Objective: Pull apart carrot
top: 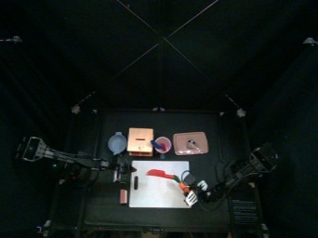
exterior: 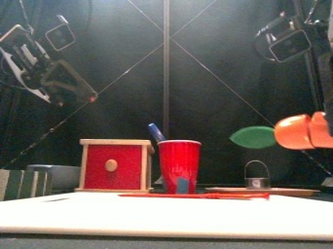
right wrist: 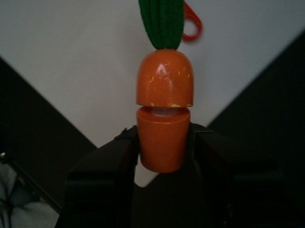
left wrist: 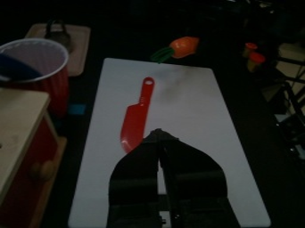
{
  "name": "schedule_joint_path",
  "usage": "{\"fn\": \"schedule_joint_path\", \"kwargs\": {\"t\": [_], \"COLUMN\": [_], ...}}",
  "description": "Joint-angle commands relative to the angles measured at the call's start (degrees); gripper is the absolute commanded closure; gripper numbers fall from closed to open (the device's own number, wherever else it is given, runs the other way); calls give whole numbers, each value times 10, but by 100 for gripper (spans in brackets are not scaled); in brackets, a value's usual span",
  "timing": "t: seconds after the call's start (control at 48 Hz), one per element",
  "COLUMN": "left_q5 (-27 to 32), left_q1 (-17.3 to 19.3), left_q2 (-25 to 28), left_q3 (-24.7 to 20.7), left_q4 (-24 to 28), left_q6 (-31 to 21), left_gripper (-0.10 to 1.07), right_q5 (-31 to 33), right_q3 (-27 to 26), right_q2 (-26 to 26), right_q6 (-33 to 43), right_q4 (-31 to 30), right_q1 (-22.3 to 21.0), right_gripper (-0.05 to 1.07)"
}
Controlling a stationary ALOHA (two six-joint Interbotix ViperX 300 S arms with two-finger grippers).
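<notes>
the right pincer point(right wrist: 165, 156) is clamped on the lower half of the carrot point(right wrist: 166, 107), its two jaws pressing that stub from either side. the upper half, with the green leaf top point(right wrist: 161, 22), sticks out past the jaw tips, and a thin seam shows between the two halves. i judge this grip is chosen so the leafy half stays free for the other arm to take and pull. in the front view the carrot point(exterior: 302, 130) hangs in the air, well above the white board point(exterior: 156, 216), tilted nearly level with the leaves pointing toward the middle.

the left pincer point(left wrist: 162, 147) is empty. its jaws stand a little apart, though the gap is narrow, and it hovers over the near end of the board point(left wrist: 226, 178) with the red knife point(left wrist: 135, 114) lying just ahead of its tips. the carrot point(left wrist: 181, 45) is far ahead of it, above the board's other end. this arm points forward and slightly down and is well short of the carrot.

the red cup point(exterior: 180, 166) and the wooden box point(exterior: 115, 165) sit off to the left pincer's side, clear of both arms.
</notes>
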Motion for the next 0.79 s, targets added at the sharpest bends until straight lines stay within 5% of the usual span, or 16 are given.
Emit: {"fn": "schedule_joint_path", "kwargs": {"t": [0.0, 0.333, 0.771], "left_q5": [-3, -3, -7], "left_q1": [-8, -18, -11], "left_q2": [0, 16, 127], "left_q3": [-17, -40, -117], "left_q4": [20, 47, 72], "left_q6": [0, 3, 7], "left_gripper": [51, 4, 1], "right_q5": [-39, -161, -210], "right_q3": [-3, -2, -43], "right_q2": [-19, 7, 37], "right_q6": [-19, -101, -191], "right_q4": [-40, -116, -149], "right_q1": [-28, -112, -166], "right_gripper": [58, 58, 58]}}
